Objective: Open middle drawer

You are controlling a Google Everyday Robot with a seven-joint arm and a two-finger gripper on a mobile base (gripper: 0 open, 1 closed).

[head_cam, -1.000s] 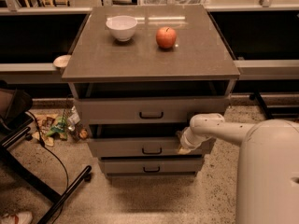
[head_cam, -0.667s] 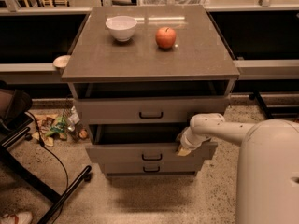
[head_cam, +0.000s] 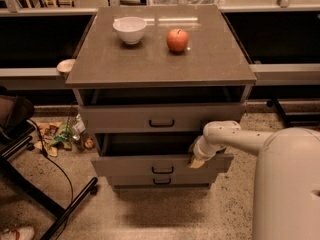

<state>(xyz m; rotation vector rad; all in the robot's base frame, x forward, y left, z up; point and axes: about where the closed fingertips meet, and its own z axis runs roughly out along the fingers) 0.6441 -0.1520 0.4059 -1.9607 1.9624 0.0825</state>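
Observation:
The grey cabinet point(head_cam: 160, 66) has three flat drawer fronts, each with a small black bar handle. The middle drawer point(head_cam: 130, 167) is pulled out toward the camera, with a dark gap showing above its front; its handle point(head_cam: 162, 170) is at the centre. My gripper point(head_cam: 196, 158) is at the top right edge of the middle drawer's front, at the end of the white arm point(head_cam: 230, 139) coming in from the right. The top drawer point(head_cam: 125, 119) stands slightly out. The bottom drawer point(head_cam: 130, 181) sits just below the middle one.
A white bowl point(head_cam: 130, 29) and a red apple point(head_cam: 177, 40) stand on the cabinet top. Litter point(head_cam: 62, 134) lies on the floor at the left, beside a black chair base point(head_cam: 55, 204) and a cable. My white body point(head_cam: 287, 184) fills the lower right.
The middle drawer has slid further out toward the camera, widening the dark gap above its front. My gripper has stayed at the drawer's right edge.

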